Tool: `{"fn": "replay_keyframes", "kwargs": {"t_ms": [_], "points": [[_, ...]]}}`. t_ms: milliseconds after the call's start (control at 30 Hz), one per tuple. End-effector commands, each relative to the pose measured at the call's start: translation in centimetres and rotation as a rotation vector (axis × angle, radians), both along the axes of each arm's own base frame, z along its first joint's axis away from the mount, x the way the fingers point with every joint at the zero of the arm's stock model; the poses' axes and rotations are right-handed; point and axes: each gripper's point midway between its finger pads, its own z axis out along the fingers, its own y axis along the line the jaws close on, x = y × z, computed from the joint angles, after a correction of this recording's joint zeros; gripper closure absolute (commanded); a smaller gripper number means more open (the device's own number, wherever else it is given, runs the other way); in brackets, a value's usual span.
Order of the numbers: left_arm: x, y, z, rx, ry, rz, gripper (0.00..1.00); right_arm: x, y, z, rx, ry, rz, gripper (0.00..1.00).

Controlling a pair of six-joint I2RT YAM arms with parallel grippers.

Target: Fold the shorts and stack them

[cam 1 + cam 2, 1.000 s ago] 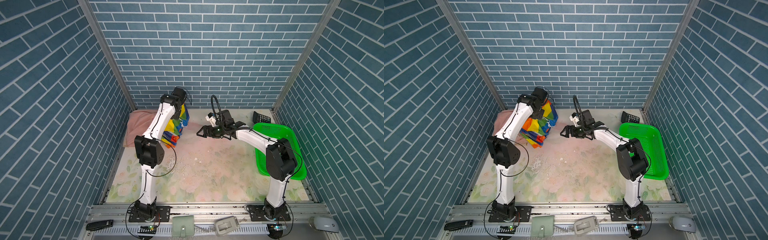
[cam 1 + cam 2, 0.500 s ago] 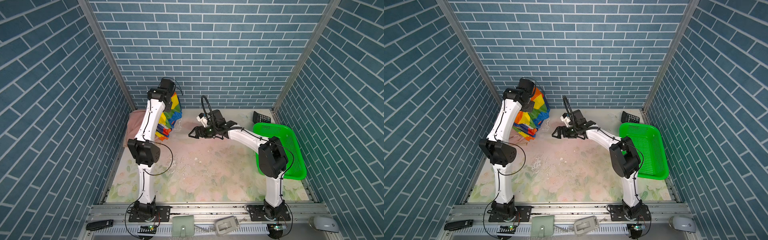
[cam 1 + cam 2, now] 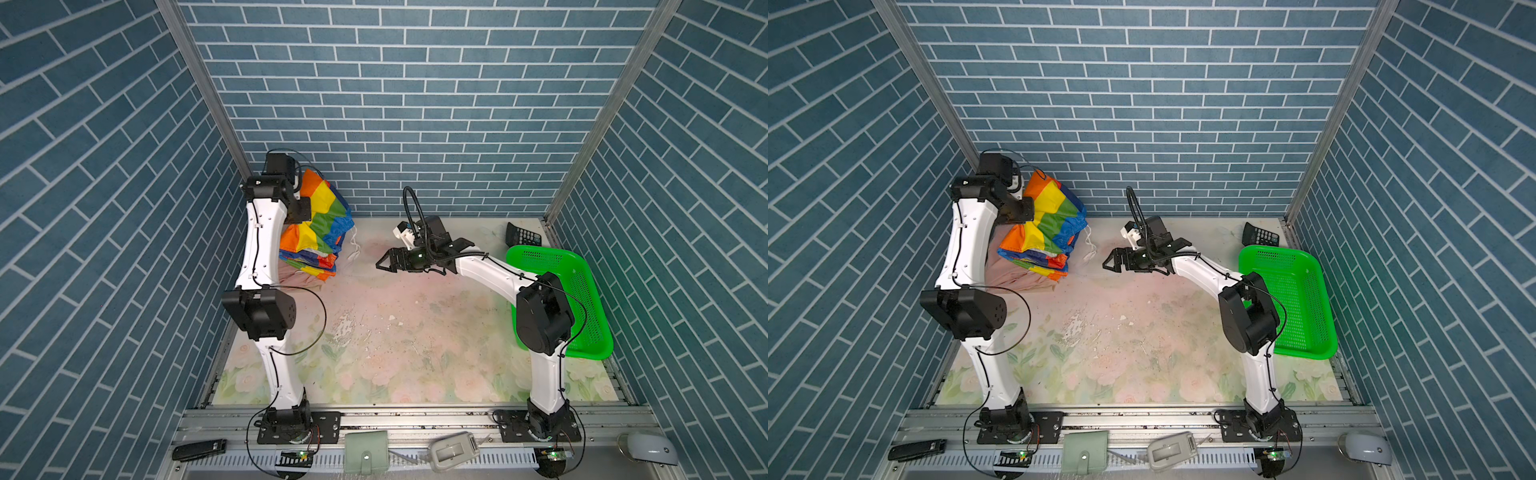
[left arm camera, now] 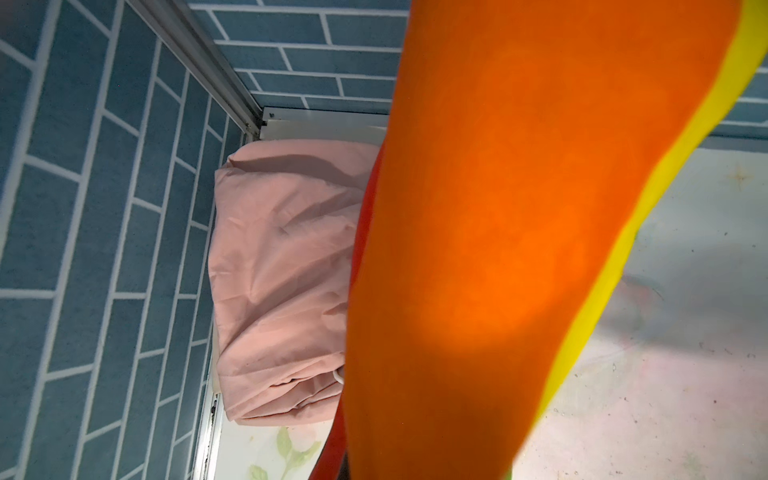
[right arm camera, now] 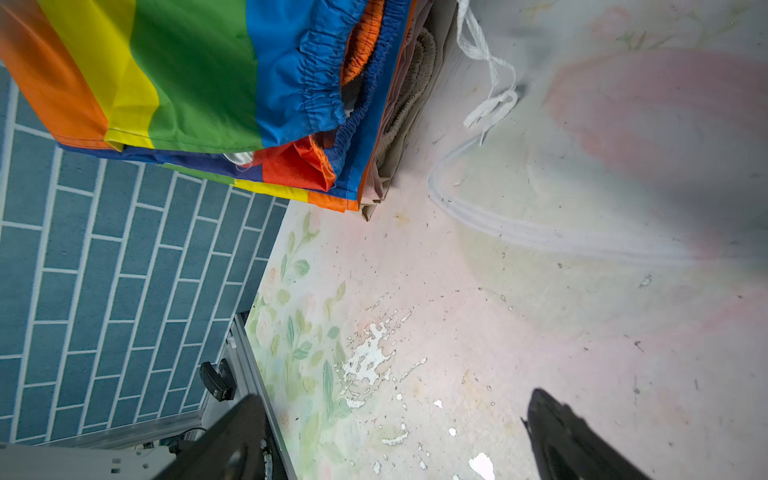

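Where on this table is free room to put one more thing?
Bare: middle and near half of the table, between the arm bases. Crowded: far-left corner, rainbow shorts hanging over pink shorts; green basket and calculator along the right side.

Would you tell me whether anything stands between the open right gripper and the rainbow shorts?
Nothing visible does. Only bare table lies between the right gripper and the rainbow shorts. A white cord dangles at the shorts' side facing the gripper.
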Motion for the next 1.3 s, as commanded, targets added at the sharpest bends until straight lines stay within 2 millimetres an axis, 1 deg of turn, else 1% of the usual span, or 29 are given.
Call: {"fn": "replay_keyframes", "kwargs": {"t_ms": [0,167,400,500,600,767,867,933,1000,1100,1167,1200,1233,1267], "points": [[1.2,1.6,-0.5,-0.063,-0.031,0.016,1.00,-0.6,0.8,0.4,0.009,0.022,0.019,0.01],[2.1,4.8,-2.7,-0.097,-0.013,0.044,1.00,-1.0,1.5,0.1,0.007,0.033,0.038,0.01],[2.7,9.0,-7.4,-0.215,0.045,0.106,1.00,-1.4,2.6,-0.1,0.007,0.062,0.070,0.01],[2.8,10.7,-8.7,-0.224,0.054,0.137,1.00,-1.7,2.8,-0.2,0.004,0.073,0.082,0.01],[3.1,11.7,-9.6,-0.235,0.055,0.148,1.00,-1.8,2.7,-0.5,-0.004,0.082,0.084,0.01],[3.0,13.1,-12.8,-0.208,0.123,0.173,1.00,-2.1,2.5,-0.9,-0.013,0.093,0.085,0.01],[3.0,14.1,-14.3,-0.191,0.149,0.190,1.00,-2.4,2.3,-1.0,-0.021,0.097,0.088,0.01],[3.1,14.7,-14.9,-0.189,0.151,0.211,1.00,-2.6,2.0,-1.0,-0.031,0.098,0.091,0.01],[3.4,15.0,-15.4,-0.203,0.144,0.218,1.00,-2.8,1.7,-0.7,-0.042,0.088,0.090,0.01],[3.4,15.2,-15.7,-0.199,0.157,0.226,0.77,-2.8,1.0,0.3,-0.054,0.062,0.084,0.01],[3.3,15.1,-15.6,-0.203,0.162,0.225,0.45,-2.8,0.4,1.1,-0.061,0.045,0.075,0.01],[3.2,14.9,-15.2,-0.214,0.156,0.220,0.16,-2.8,0.1,1.4,-0.068,0.038,0.072,0.01],[3.2,14.6,-14.6,-0.227,0.144,0.218,0.01,-2.7,-0.5,1.6,-0.076,0.031,0.066,0.01],[3.2,14.2,-14.0,-0.242,0.129,0.214,0.01,-2.6,-1.0,2.0,-0.079,0.024,0.059,0.01]]}}
